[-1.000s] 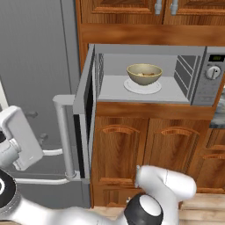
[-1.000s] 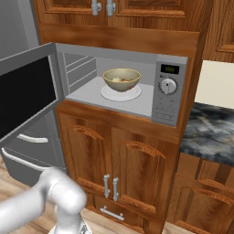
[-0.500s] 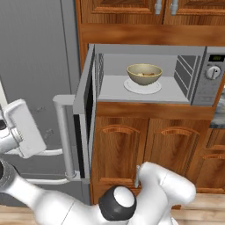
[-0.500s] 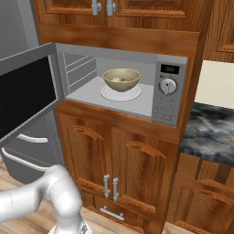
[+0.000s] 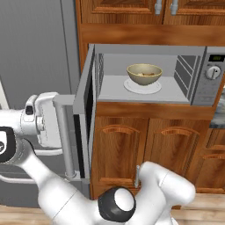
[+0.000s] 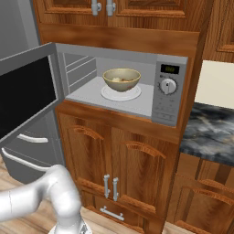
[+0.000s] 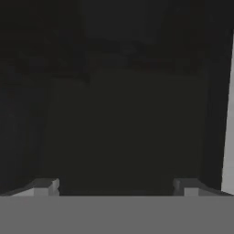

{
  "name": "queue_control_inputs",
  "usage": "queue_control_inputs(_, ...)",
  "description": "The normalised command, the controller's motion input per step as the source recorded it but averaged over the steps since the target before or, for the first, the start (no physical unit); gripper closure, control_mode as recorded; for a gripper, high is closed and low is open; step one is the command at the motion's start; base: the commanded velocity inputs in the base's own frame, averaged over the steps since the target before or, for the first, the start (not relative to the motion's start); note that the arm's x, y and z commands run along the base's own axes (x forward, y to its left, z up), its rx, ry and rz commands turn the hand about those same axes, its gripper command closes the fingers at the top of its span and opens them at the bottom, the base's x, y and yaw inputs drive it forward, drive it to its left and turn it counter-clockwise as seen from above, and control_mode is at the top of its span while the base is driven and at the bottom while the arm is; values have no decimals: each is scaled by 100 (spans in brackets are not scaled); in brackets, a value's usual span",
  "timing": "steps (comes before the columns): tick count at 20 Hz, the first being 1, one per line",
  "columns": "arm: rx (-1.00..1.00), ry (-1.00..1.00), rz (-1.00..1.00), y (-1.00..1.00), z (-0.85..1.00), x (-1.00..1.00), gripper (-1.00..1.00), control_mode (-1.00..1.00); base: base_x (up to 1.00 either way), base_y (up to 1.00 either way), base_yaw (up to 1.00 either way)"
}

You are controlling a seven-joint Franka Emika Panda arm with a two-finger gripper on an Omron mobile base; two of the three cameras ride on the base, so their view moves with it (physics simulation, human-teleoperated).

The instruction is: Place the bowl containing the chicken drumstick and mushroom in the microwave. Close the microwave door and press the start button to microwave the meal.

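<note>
The end effector (image 7: pixel 116 185), fingers spread wide, has swung in behind the microwave door (image 5: pixel 83 118). With the bowl (image 5: pixel 144 74) already seated, you push next.

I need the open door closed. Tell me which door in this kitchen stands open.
The microwave door, silver-framed with a dark window, swung out to the left of the cavity where the bowl sits. The wooden cabinet doors below are shut.

Grey fridge (image 5: pixel 35 48) at left, wood cabinets (image 6: pixel 137 173) below, dark marble counter (image 6: pixel 210 130) at right
</note>
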Motion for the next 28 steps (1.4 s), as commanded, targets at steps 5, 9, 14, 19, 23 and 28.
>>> queue_control_inputs(5, 16, -20, -17, -100, 0, -75, -100, -100, 0, 0, 0)
queue_control_inputs(9, 19, -20, -3, -100, 0, -50, -100, -100, 0, 0, 0)
queue_control_inputs(14, 26, -19, 9, -100, 0, -3, -100, -100, 0, 0, 0)
queue_control_inputs(19, 29, -19, 21, -100, 0, 5, -100, -100, 0, 0, 0)
queue_control_inputs(23, 25, -18, 29, -93, 0, 19, -100, -100, 0, 0, 0)
queue_control_inputs(28, 14, -14, 37, -74, -18, 33, -100, -100, 0, 0, 0)
